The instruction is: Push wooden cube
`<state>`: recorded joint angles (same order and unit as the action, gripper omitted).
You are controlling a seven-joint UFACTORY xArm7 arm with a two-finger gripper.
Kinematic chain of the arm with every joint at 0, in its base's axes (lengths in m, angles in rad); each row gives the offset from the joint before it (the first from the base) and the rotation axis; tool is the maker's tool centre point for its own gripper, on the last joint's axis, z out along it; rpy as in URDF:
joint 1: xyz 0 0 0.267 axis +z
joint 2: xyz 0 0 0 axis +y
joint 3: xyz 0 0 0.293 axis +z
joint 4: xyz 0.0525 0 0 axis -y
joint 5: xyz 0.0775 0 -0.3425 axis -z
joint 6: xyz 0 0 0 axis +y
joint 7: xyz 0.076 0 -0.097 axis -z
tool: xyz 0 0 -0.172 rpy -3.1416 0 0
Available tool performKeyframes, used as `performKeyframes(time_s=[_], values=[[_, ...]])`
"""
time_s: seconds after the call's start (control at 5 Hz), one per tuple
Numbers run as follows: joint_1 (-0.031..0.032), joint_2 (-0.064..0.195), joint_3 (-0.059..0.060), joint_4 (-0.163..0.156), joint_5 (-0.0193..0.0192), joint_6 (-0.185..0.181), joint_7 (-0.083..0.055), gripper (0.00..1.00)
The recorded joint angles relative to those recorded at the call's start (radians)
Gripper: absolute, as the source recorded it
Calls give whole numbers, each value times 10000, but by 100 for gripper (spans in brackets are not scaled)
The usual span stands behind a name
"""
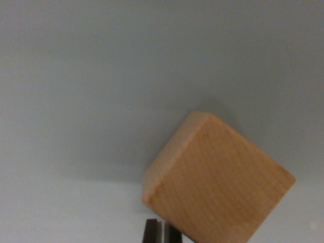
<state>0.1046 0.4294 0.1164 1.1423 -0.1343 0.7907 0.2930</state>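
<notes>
A smooth, matte grey-white surface (pixel 101 76) fills most of the wrist view, plain and unmarked, with a soft change of tone running across it about two-thirds of the way down, where the upper part looks darker than the pale strip below; whether that line is a fold, an edge or only shadow cannot be told. On it sits one wooden cube (pixel 217 187), in the lower half toward the wrist view's right, turned so a flat side faces the camera and its edges run on a slant. Its wood is light and honey-coloured with a fine, even grain, its corners slightly rounded, and two of its faces show; its lowest part is cut off by the bottom of the frame. A faint shadow lies on the surface just above and to the left of it. At the very bottom edge, just beside the cube's lower left corner, the gripper (pixel 161 232) shows only as two dark finger tips close together with a thin pale slit between them; it is closed, but so little is visible that whether it touches the cube cannot be told.
</notes>
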Motion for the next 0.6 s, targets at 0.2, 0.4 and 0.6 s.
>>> performKeyframes(time_s=[0.2, 0.4, 0.6], values=[[-4, 103, -14, 152, -11, 49, -15, 100], [-4, 103, -14, 152, -11, 49, -15, 100], [-5, 136, -18, 200, -15, 64, -20, 100]])
